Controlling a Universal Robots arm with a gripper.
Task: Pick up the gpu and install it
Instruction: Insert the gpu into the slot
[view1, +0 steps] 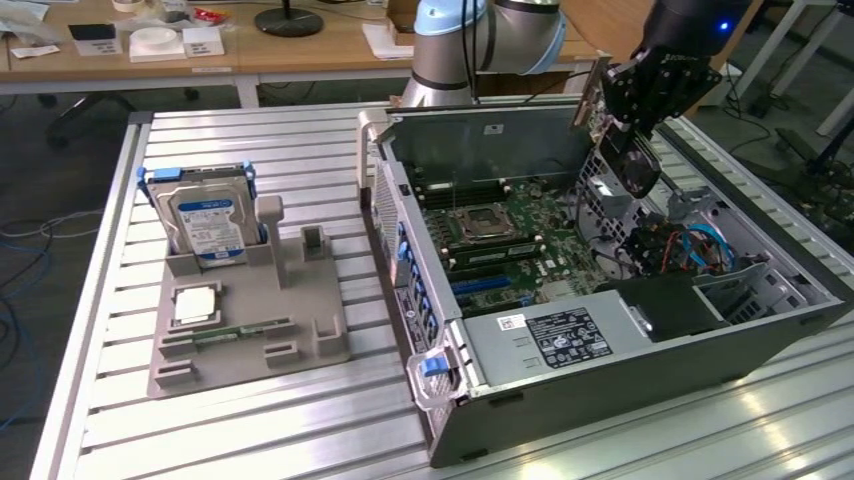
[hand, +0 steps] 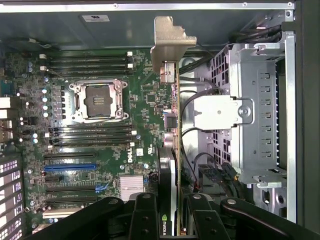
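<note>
Gripper (view1: 641, 115) is clamped on the gpu (view1: 631, 160), holding it upright in the upper right of the exterior view, just above the open computer case (view1: 747, 330) and its motherboard (view1: 514, 235).

The exterior camera sits high and well back, looking down slantwise across the table (view1: 267, 130) at the open computer case (view1: 627, 400). The wrist camera hangs close, facing straight into it past the claw (hand: 172, 215). Both show the processor socket (view1: 478, 222).
</note>
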